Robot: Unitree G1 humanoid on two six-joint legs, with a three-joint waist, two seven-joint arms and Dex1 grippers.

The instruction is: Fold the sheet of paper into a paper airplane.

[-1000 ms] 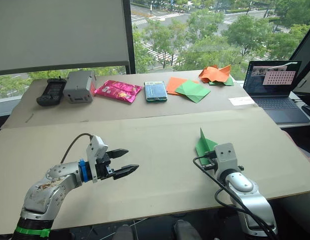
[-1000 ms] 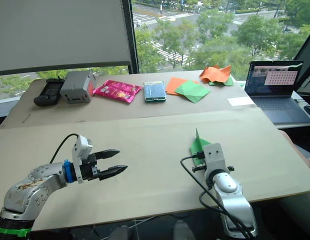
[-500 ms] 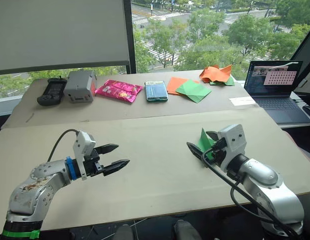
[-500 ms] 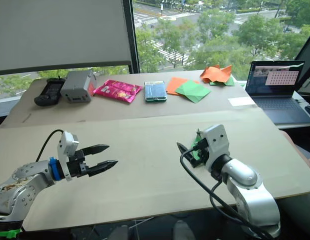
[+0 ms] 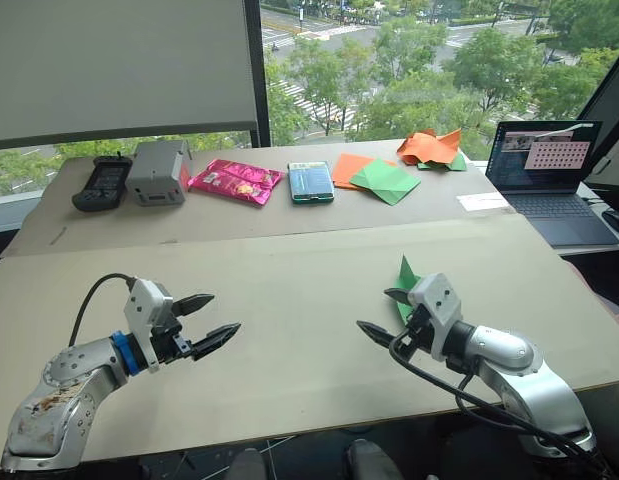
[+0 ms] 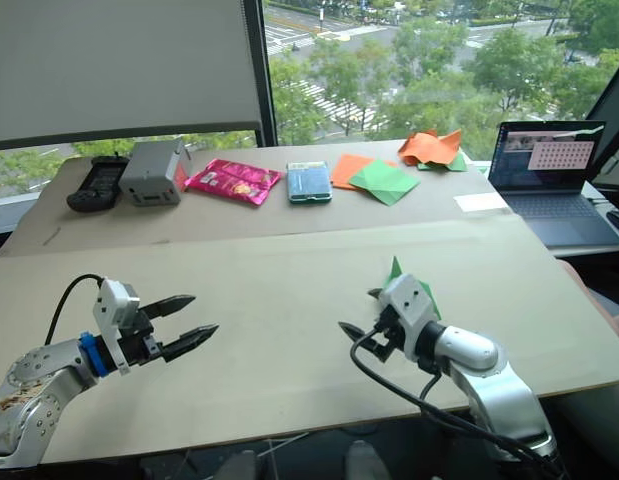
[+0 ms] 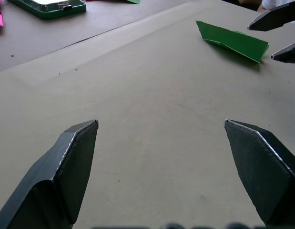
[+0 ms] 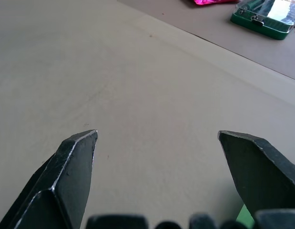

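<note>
The L gripper (image 5: pixel 209 318) sits low over the near L part of the table (image 5: pixel 289 290), forearm reaching in from the robot's L side and roughly level, fingers pointing toward the table's middle. Its two black fingers (image 7: pixel 66 162) are spread wide w/ nothing between them, only bare tabletop showing in the gap in the L wrist view.

The R gripper (image 5: pixel 382 313) is over the near R part of the table, arm bent at the elbow & the forearm angled across so the fingers aim toward the robot's L, i.e. toward the other gripper. Its fingers (image 8: pixel 66 171) are also wide apart and empty; R wrist view shows plain table surface between them.

The paper airplane (image 5: pixel 405 285) lies on the table just behind the R gripper's wrist, a narrow green folded wedge w/ one point sticking up. It's free of both grippers; in the L wrist view it (image 7: pixel 231 40) lies flat-ish right beside the R gripper's fingertips, not touching as far as can be seen.

Far side of table: green & orange sheets (image 5: pixel 379 177), pink packet (image 5: pixel 235 181), green tin (image 5: pixel 311 182), laptop (image 5: pixel 547 175).
</note>
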